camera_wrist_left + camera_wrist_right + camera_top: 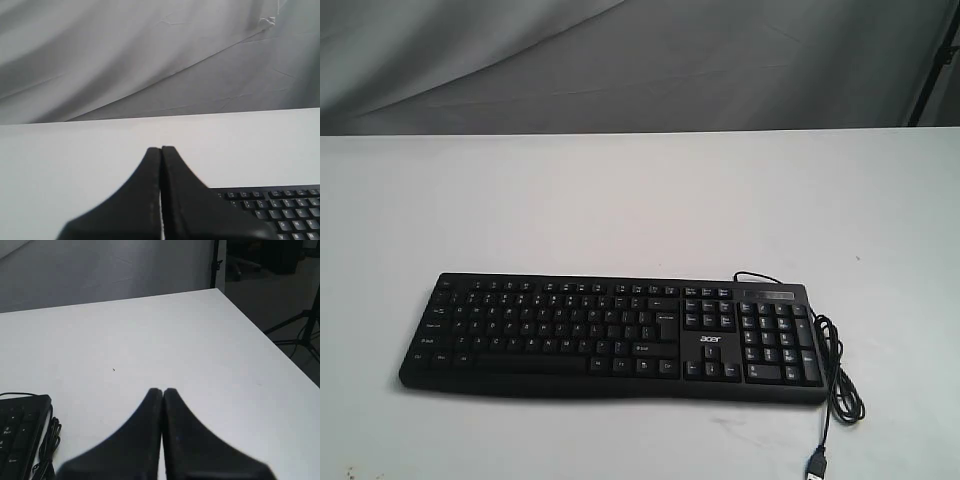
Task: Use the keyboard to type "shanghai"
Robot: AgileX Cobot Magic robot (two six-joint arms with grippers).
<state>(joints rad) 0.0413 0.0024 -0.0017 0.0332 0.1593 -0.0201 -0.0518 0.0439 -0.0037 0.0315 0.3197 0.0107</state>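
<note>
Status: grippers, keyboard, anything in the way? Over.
Left gripper shut, empty. Right gripper shut, empty. Keyboard flat on table, untouched. Cable coiled beside it, off the keys.

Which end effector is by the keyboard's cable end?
The right end effector: its view shows the keyboard with the coiled USB cable alongside, while the left end effector has only keys in view, no cable.

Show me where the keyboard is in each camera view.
Exterior: keyboard lies across the near middle of the white table.
Left wrist: one corner shows beside the shut left claw.
Right wrist: its end by the cable shows beside the shut right claw.
Shared landmark: the white table.
</note>
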